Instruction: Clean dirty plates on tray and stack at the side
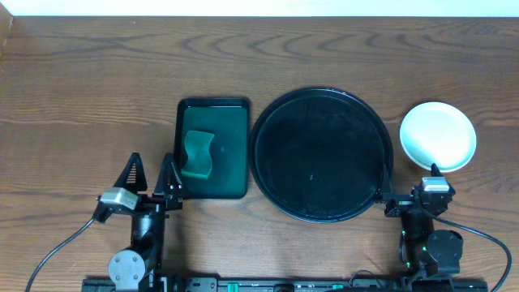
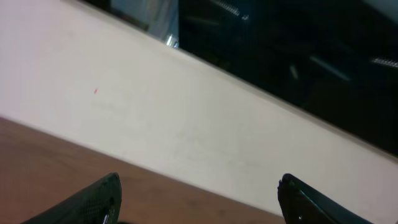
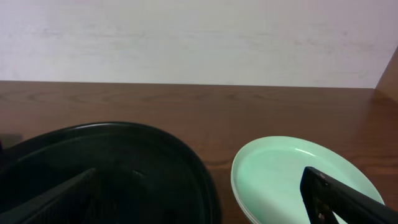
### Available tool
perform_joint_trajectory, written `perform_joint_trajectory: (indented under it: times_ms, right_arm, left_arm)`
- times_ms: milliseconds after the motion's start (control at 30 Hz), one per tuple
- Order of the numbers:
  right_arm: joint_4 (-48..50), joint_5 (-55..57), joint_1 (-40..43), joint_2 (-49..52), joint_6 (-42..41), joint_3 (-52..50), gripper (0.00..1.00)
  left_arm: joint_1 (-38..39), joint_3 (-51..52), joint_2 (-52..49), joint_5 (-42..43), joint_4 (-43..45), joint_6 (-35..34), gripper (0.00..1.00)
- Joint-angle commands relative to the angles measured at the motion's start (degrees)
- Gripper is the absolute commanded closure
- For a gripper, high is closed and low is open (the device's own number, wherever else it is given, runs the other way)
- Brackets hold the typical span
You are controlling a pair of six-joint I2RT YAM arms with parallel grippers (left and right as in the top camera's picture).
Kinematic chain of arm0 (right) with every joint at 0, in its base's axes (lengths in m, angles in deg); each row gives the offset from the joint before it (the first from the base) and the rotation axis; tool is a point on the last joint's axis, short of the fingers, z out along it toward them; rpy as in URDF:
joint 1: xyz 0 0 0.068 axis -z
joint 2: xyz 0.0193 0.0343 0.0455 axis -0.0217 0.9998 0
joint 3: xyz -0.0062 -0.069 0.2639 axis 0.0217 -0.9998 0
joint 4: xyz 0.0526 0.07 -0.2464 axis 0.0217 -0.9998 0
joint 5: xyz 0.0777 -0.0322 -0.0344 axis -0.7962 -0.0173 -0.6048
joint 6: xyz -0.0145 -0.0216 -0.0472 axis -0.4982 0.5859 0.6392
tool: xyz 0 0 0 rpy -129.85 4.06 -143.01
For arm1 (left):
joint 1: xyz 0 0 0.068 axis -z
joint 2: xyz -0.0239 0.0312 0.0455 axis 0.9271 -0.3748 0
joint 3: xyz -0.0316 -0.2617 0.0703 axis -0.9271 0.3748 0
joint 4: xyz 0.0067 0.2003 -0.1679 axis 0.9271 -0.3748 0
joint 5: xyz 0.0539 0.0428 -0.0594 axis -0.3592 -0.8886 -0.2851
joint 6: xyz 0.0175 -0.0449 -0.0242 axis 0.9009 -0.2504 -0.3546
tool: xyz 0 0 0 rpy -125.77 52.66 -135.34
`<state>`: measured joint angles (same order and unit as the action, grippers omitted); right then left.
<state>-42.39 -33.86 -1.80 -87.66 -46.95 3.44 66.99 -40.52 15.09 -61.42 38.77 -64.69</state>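
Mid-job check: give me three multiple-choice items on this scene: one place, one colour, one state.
1. Where are the plates? A: on the table, right of the black tray. B: on that tray. C: at the table's far left.
2. What colour is the sponge? A: yellow. B: pink. C: green.
3. How is the right end effector? A: shut on a plate. B: open, empty. C: shut on the sponge.
Key: A, the overhead view shows them beside the tray; C, it is plainly green; B, its fingers stand wide apart, gripping nothing.
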Motion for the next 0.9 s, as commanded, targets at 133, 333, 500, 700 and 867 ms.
perform_joint_trajectory:
  times_ms: [133, 333, 500, 700, 867]
  right_arm:
    - [-0.2, 0.0, 0.4, -0.4, 0.0, -0.1, 0.01]
    - [-0.2, 0.0, 0.4, -0.4, 0.0, -0.1, 0.01]
    - [-0.2, 0.0, 0.4, -0.4, 0.0, -0.1, 0.01]
    - [-0.2, 0.0, 0.4, -0.4, 0.0, -0.1, 0.01]
    - [-0.2, 0.0, 0.4, -0.4, 0.0, -0.1, 0.01]
  left_arm:
    - [0.2, 0.2, 0.2, -0.3, -9.4, -0.1, 0.2]
    - [0.2, 0.2, 0.2, -0.5, -23.7, 0.1, 0.2]
    - [0.2, 0.2, 0.2, -0.5, -24.5, 3.8, 0.19]
    - [0.2, 0.2, 0.2, -0.5, -24.5, 7.9, 0.2]
    - [0.2, 0.2, 0.2, -0.5, -24.5, 10.6, 0.2]
